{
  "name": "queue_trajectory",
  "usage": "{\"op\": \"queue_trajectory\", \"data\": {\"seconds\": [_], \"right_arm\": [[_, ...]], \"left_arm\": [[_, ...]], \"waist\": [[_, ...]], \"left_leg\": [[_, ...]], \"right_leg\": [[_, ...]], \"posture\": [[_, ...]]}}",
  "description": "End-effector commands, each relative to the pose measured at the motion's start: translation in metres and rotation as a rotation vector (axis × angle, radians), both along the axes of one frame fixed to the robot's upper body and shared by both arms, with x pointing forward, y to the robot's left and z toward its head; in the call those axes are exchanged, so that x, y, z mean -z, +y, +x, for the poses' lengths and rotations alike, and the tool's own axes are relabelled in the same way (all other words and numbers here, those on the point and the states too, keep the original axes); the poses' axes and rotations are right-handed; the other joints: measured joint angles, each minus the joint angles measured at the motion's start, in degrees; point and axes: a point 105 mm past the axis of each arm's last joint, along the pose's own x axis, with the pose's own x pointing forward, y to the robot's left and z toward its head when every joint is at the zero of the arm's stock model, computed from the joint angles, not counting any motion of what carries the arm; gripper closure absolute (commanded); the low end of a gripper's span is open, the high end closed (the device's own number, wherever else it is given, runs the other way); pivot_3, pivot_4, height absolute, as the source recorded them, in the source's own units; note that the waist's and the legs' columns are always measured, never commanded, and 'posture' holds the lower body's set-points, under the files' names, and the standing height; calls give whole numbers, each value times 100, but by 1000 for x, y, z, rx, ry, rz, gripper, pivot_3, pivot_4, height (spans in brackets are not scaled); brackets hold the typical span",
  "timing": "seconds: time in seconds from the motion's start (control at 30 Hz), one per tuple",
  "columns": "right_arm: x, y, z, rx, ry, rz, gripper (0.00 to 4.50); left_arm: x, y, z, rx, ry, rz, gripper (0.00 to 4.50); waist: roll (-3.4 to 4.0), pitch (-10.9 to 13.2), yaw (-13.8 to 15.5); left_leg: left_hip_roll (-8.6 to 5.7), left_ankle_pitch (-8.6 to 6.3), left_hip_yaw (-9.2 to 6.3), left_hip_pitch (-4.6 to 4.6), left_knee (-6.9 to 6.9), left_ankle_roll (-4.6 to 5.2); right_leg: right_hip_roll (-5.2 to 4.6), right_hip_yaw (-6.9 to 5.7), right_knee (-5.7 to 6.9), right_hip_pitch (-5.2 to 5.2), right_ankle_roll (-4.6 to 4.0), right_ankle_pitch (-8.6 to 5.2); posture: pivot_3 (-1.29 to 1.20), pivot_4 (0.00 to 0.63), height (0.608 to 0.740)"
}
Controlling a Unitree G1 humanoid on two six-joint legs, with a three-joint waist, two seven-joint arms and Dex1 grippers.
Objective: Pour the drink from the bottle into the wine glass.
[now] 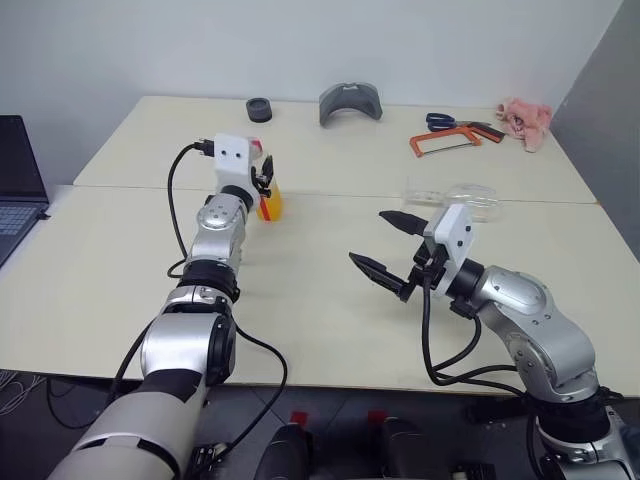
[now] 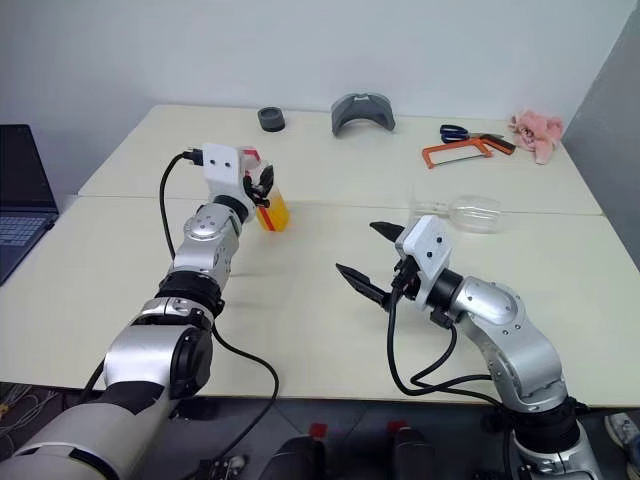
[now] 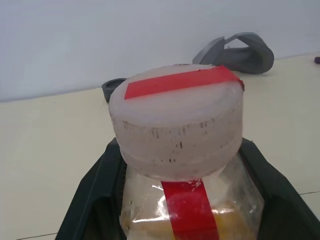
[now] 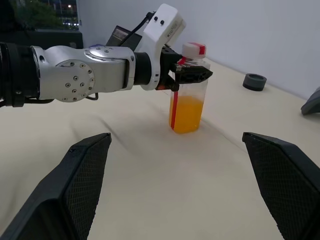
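The bottle stands upright on the table, about half full of the orange drink. It has a red stripe down its side and a pale cap with a strip of red tape. My left gripper is shut on the bottle just below the cap, one black finger on each side. The wine glass lies on its side further right, beyond my right gripper. That gripper hovers open over the table with nothing between its fingers, pointing towards the bottle.
A laptop sits at the left edge. Along the back lie a black ring, a grey curved part, blue scissors, an orange hacksaw and a pink cloth.
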Motion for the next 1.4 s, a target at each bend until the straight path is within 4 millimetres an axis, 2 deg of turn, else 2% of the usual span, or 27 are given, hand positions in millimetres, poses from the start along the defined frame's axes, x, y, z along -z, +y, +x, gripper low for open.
{"op": "queue_trajectory", "data": {"seconds": [0.03, 0.2, 0.33, 0.43, 0.53, 0.6, 0.8, 1.2, 1.3, 1.4], "right_arm": [[-14, -1, -8, -12, -64, 10, 0], [-19, -9, -15, -5, -55, 17, 0], [-26, -16, -24, -8, -41, 26, 0], [-34, -18, -32, -17, -28, 60, 0], [-41, -15, -35, -13, -25, 87, 0], [-44, -13, -34, -3, -26, 101, 0], [-36, -2, -19, 69, 8, 76, 0], [-17, 0, -10, 104, 56, 43, 0], [-17, 0, -10, 93, 68, 56, 606], [-18, 1, -11, 69, 69, 64, 1699]], "left_arm": [[-1, -27, -7, 145, -23, -25, 2323], [4, -68, -28, 435, 0, 28, 2323], [5, -104, -63, 752, 11, 131, 2323], [3, -126, -96, 1018, 14, 211, 2323], [4, -142, -123, 1224, 30, 267, 2323], [6, -148, -133, 1306, 39, 285, 2323], [15, -161, -145, 1410, 32, 372, 2323], [14, -162, -144, 1408, 19, 391, 2323], [14, -162, -144, 1405, 19, 393, 2323], [14, -162, -144, 1401, 20, 395, 2323]], "waist": [[-1, 0, 10], [-1, -1, 37], [-1, -1, 35], [-1, -1, 8], [-1, -1, -13], [0, -1, -29], [0, -1, -53], [0, -1, -21], [0, -1, -21], [0, -1, -21]], "left_leg": [[0, 1, 0, 0, 1, -2], [0, 3, 0, -3, 2, -1], [1, 4, -1, -3, 1, -1], [2, 4, -1, -2, 1, 1], [4, -3, -2, -2, 0, 14], [4, -4, -1, 0, 0, 17], [6, -4, -1, 4, -1, 23], [4, -4, -2, 2, 1, 25], [4, -3, -3, 2, 1, 25], [4, -3, -3, 2, 1, 26]], "right_leg": [[-1, 0, 1, 0, 0, 0], [-6, -2, -3, 5, 0, 0], [-6, -2, -5, 8, 0, 0], [-4, -1, -3, 8, 0, 0], [1, 0, -3, 7, -1, -1], [4, 1, -2, 6, -1, -1], [9, 5, 3, 5, -1, -1], [5, 5, 2, 5, -1, -1], [5, 5, 3, 6, -1, -1], [5, 5, 2, 5, -1, -1]], "posture": [[0, 150, 740], [0, 150, 740], [0, 150, 740], [0, 150, 740], [0, 150, 740], [0, 150, 740], [0, 150, 740], [0, 150, 740], [0, 150, 740], [0, 150, 740]]}}
